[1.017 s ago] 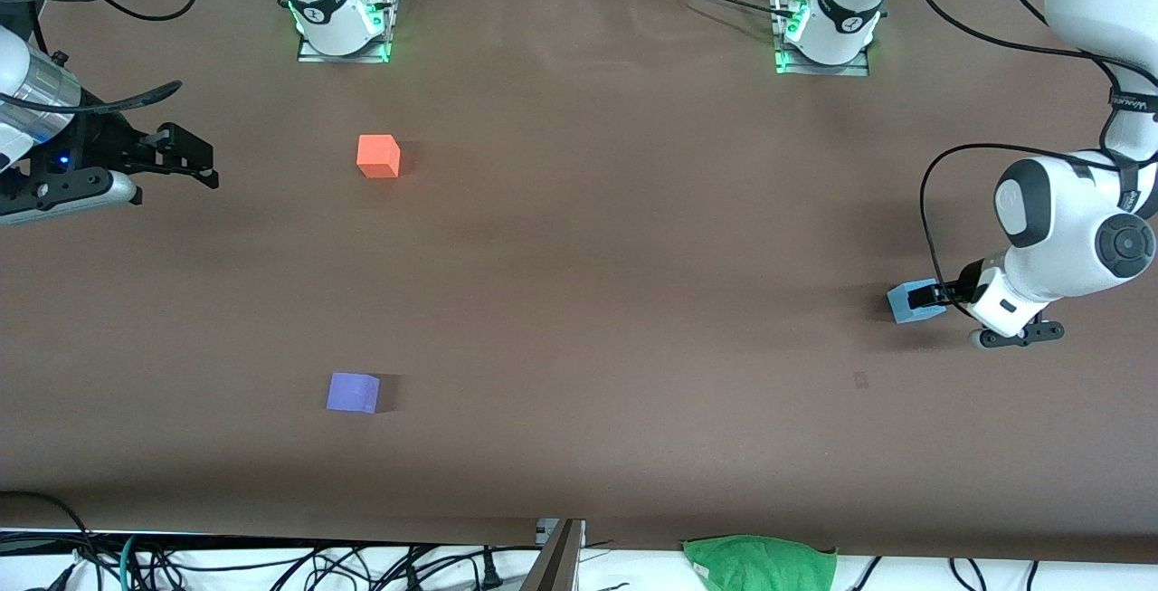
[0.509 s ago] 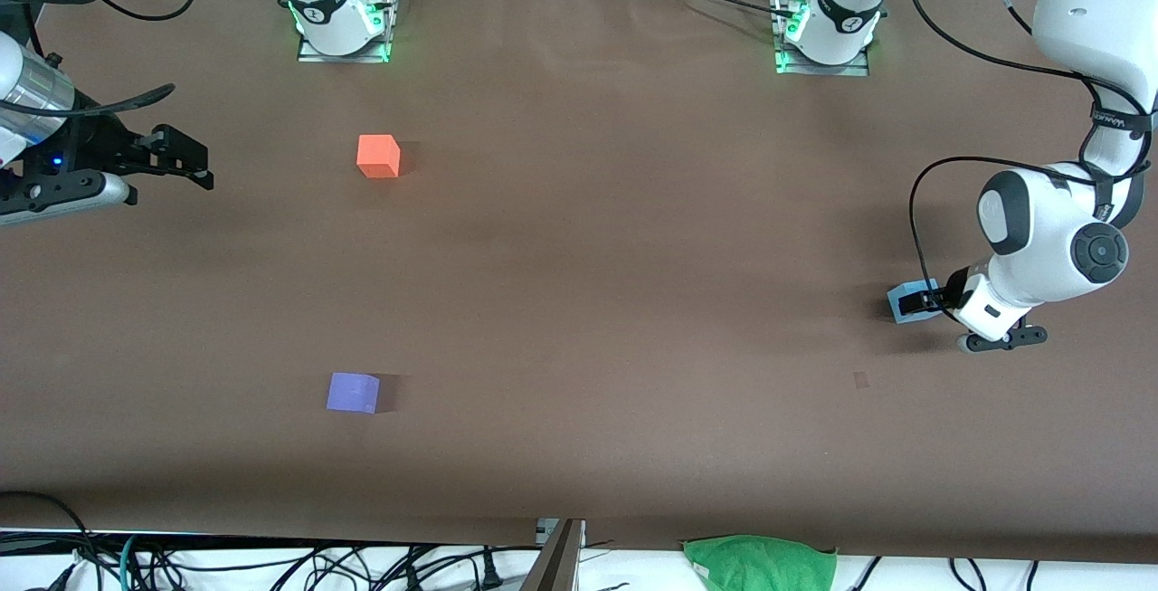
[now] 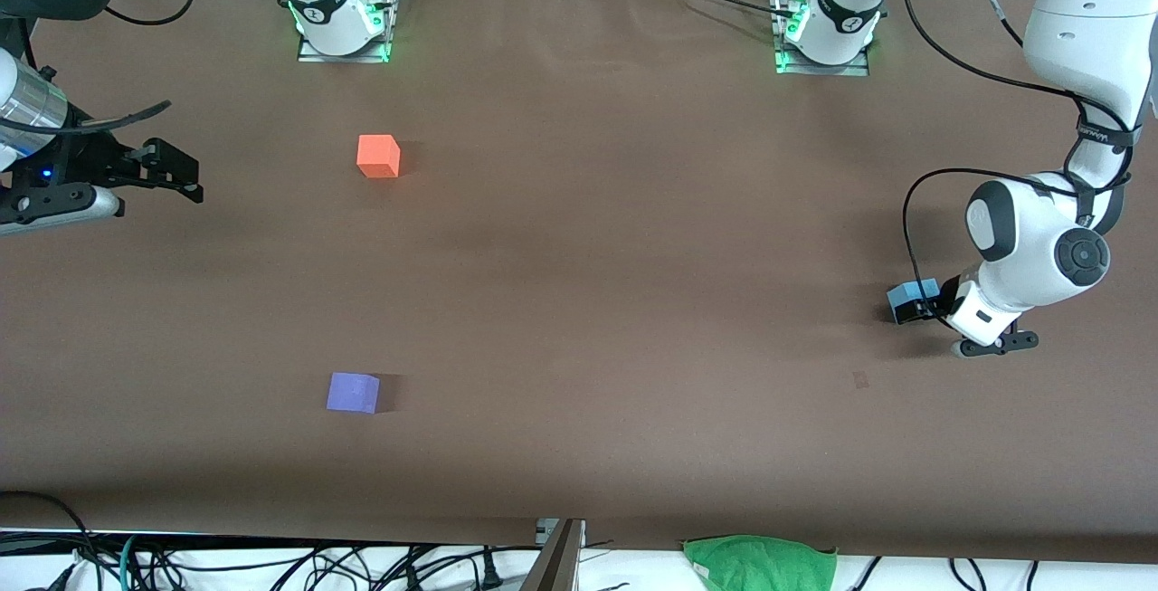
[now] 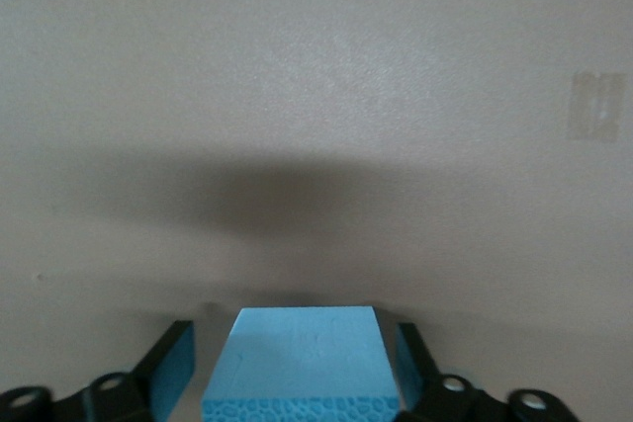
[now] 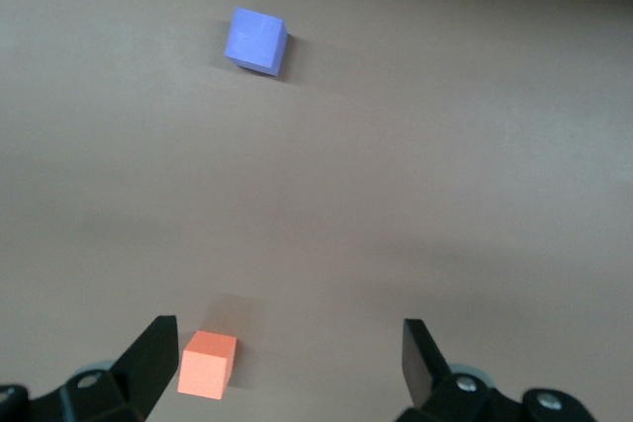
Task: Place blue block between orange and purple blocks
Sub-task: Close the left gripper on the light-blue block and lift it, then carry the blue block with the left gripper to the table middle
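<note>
The blue block (image 3: 905, 299) sits on the brown table at the left arm's end. My left gripper (image 3: 920, 305) is low over it with its jaws open on either side of the block. In the left wrist view the blue block (image 4: 302, 361) fills the space between the fingers (image 4: 170, 368), with a small gap showing on each side. The orange block (image 3: 378, 157) and the purple block (image 3: 353, 392) lie apart toward the right arm's end, the purple one nearer the camera. Both show in the right wrist view, orange block (image 5: 208, 365) and purple block (image 5: 255, 41). My right gripper (image 3: 185, 181) waits open and empty above the table's end.
A green cloth (image 3: 760, 562) lies at the table's near edge. A small tape patch (image 3: 859, 379) is on the table near the blue block, nearer the camera. Cables hang along the near edge.
The left arm has swung in and lowered, bringing its fingers farther round the blue block. The right gripper has drawn back a little toward its end of the table.
</note>
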`<move>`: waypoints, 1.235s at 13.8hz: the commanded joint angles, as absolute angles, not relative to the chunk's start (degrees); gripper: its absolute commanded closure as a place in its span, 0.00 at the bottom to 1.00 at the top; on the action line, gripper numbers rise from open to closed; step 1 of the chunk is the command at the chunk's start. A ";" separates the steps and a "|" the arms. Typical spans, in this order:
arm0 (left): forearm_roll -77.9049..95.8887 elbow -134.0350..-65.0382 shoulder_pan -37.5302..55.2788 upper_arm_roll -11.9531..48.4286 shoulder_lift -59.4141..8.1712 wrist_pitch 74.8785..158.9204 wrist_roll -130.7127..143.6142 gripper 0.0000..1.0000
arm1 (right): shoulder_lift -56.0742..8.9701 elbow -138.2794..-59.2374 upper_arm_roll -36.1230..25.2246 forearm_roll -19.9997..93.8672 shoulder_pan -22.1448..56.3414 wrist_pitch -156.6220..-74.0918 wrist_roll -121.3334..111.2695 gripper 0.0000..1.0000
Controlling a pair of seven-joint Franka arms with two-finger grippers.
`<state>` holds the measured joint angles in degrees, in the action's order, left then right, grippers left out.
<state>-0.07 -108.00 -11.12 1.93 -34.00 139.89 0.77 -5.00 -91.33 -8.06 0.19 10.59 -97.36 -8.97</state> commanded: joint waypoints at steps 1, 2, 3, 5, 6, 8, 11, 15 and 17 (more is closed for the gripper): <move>-1.76 -108.19 -11.60 2.20 -33.40 139.75 1.22 0.67 | -5.54 -89.74 -7.73 -0.53 10.37 -96.59 -9.14 0.00; -1.67 -108.02 -11.51 2.28 -33.05 139.14 1.23 0.69 | -5.54 -89.82 -7.82 -0.44 10.28 -96.50 -9.23 0.00; -1.67 -107.67 -11.34 2.29 -32.52 138.17 1.32 0.72 | -5.54 -89.82 -7.82 -0.44 10.28 -96.50 -9.23 0.00; -0.97 -107.32 -10.99 2.90 -31.21 136.15 1.41 0.74 | -5.54 -89.82 -7.82 -0.44 10.28 -96.59 -9.14 0.00; -0.88 -107.14 -10.90 3.94 -30.51 135.27 1.75 0.74 | -5.54 -89.74 -7.82 -0.44 10.28 -96.50 -9.14 0.00; -0.88 -107.14 -10.81 8.06 -29.01 135.09 4.99 0.73 | -5.45 -89.56 -7.82 -0.44 10.28 -96.50 -9.23 0.00; -0.97 -107.23 -6.96 13.26 -29.00 135.09 15.52 0.69 | -5.54 -88.77 -7.82 -0.44 10.28 -96.50 -9.32 0.00; -0.97 -103.02 -0.55 20.56 -32.16 135.53 15.55 0.64 | -5.62 -88.77 -7.82 -0.44 10.28 -96.42 -9.67 0.00; -1.14 -99.77 4.37 20.57 -34.27 135.62 18.17 0.64 | -5.54 -88.77 -7.82 -0.35 10.37 -96.42 -9.49 0.00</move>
